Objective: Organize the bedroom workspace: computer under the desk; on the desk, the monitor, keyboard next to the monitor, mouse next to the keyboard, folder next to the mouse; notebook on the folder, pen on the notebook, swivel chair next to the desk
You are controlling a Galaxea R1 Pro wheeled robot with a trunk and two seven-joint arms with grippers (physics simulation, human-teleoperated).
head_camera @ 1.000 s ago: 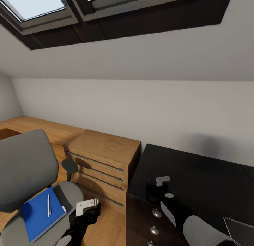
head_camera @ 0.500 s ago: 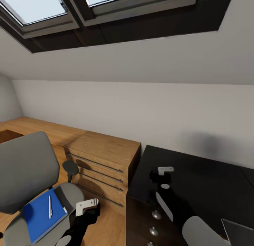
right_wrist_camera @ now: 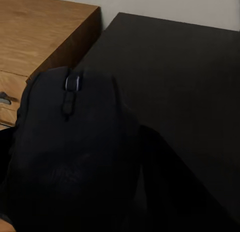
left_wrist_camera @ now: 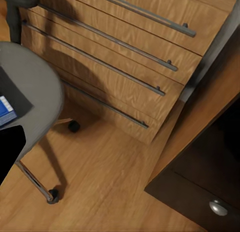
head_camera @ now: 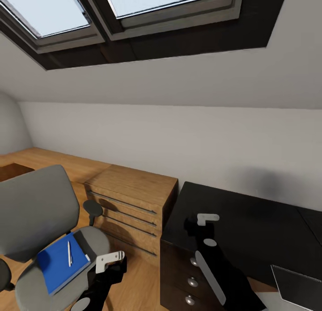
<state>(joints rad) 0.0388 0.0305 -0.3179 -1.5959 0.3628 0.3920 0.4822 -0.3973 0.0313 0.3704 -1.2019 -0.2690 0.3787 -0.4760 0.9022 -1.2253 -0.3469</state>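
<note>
My right gripper [head_camera: 202, 222] hovers over the left end of the black desk [head_camera: 259, 221], shut on the black mouse [right_wrist_camera: 70, 137]; up close in the right wrist view, the mouse's scroll wheel faces the camera. The grey swivel chair [head_camera: 33, 208] stands at the lower left. On its seat lies the blue folder [head_camera: 56, 264] with the white pen [head_camera: 69, 253] on top. My left gripper [head_camera: 109, 259] hangs open and empty just right of the seat, above the wooden floor.
A light wooden drawer chest [head_camera: 134, 199] stands between chair and desk, against the grey wall. The desk's drawers with silver knobs [head_camera: 192, 282] face me. A dark panel with a pale edge [head_camera: 296, 287] shows at the lower right corner. Skylights sit overhead.
The whole view has shifted a little. My right gripper with the mouse has moved slightly farther over the desk. The left gripper has kept its place.
</note>
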